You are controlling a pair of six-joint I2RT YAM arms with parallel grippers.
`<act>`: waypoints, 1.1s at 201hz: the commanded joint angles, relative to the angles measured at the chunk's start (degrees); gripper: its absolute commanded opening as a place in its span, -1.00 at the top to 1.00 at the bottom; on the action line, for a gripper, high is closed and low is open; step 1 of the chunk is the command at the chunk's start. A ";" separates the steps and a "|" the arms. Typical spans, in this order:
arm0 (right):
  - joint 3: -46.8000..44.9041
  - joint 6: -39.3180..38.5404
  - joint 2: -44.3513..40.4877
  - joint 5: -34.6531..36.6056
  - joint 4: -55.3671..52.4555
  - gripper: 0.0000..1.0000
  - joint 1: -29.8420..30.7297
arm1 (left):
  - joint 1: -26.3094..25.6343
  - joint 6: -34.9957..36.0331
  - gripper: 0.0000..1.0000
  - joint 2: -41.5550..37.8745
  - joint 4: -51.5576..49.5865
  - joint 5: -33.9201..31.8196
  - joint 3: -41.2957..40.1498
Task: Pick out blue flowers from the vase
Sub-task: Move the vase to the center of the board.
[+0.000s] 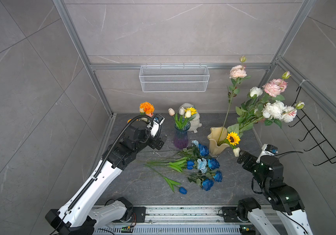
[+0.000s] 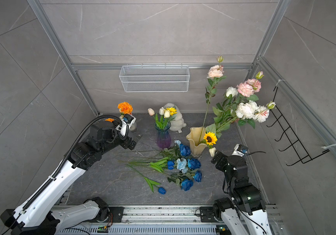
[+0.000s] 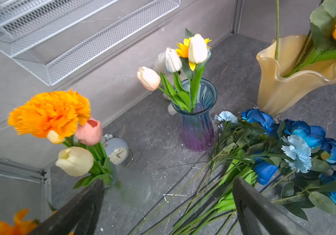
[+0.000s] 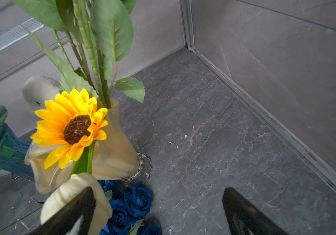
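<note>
blue flowers (image 3: 297, 150) near left pincer (image 3: 169, 207)

The blue flowers (image 3: 297, 150) lie heaped just beside the blue-purple vase (image 3: 197, 122).

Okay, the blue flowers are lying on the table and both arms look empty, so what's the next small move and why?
Probably ease the right gripper back from the cream vase. Its fingers are open and empty, one right by a drooping cream tulip, and the blue flowers lie on the table; no blue bloom shows in any vase.
</note>
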 commanded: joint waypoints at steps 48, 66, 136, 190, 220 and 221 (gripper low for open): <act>7.98 -1.69 5.15 -4.28 5.78 -0.99 0.15 | 1.45 0.58 -0.99 -2.14 -5.16 -3.42 4.78; 9.19 -2.09 6.37 -3.97 7.68 -0.99 0.17 | 3.84 1.25 -0.99 -2.49 -6.61 -4.30 7.37; 11.67 -7.22 14.43 1.48 2.98 -0.99 -0.53 | 40.79 -6.11 -0.99 0.87 -6.89 21.71 13.02; 7.62 -8.18 14.00 -10.48 3.67 -1.00 -15.12 | 56.64 -14.59 -0.99 5.83 -1.58 30.85 11.29; 5.29 -9.47 17.27 -18.57 5.90 -1.00 -23.04 | 60.23 -14.85 -0.99 5.75 -0.57 28.10 7.23; 5.23 -9.53 17.65 -18.82 5.99 -1.00 -23.24 | 60.30 -14.96 -0.99 5.83 -0.53 28.14 6.99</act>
